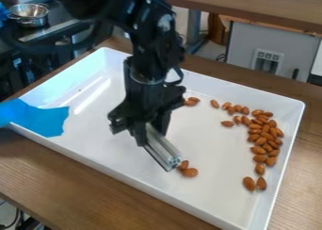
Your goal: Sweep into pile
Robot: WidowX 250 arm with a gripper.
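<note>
Evidently, the black two-finger claw (153,131) grips a silver grooved metal bar (163,150) slanting beneath it, presumably to sweep nearby brown oval almonds (189,172) toward the denser cluster (261,141) farther off.

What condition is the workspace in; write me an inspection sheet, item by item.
Surface: wooden table bearing a white tray with raised walls.
Job's things: brown almonds, most in a loose band along the tray's right side; a few lie apart, two of them by the bar's lower end.
Clutter: blue sheet draped over the tray's left corner.
Hand: the hand is over the tray, gripping a slanted metal bar.
Cables: thin dark cable low at the lower left, beyond the table.
Surroundings: metal pot at upper left; grey panel behind.
</note>
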